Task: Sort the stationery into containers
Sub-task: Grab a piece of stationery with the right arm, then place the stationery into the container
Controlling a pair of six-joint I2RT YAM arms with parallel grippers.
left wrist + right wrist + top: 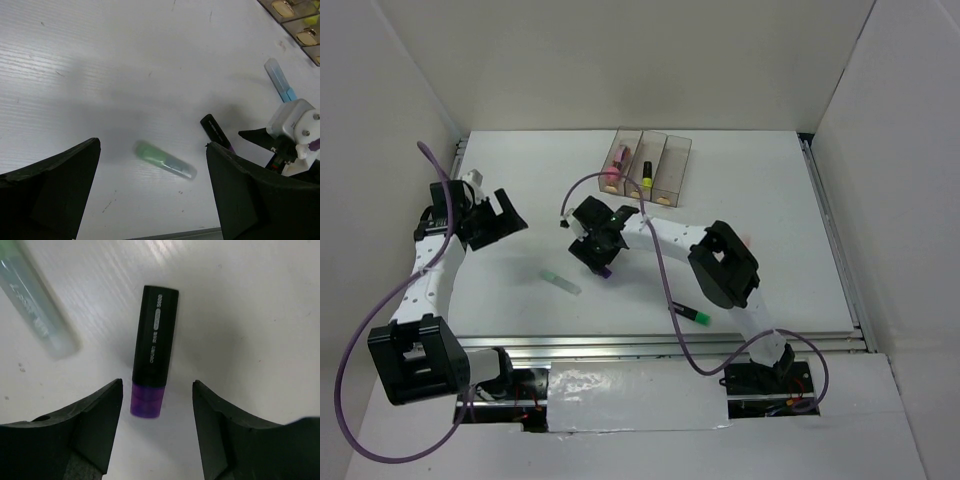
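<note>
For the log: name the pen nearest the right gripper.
The black, purple-capped highlighter between the fingers of the right gripper; the mint pen lies outside them.

Glossy black plastic highlighter [154, 340] (translucent purple cap), frosted mint pen [35, 305], faintly ribbed matt white table [260, 305].

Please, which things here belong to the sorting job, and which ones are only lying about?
Belong to the job:
- containers
- pink pen and yellow pen, already in bins
- purple pen, on the table between the jaws of the closing right gripper
- mint pen
- green pen
- light blue pen

Only lying about:
- purple cables of the arms
</note>
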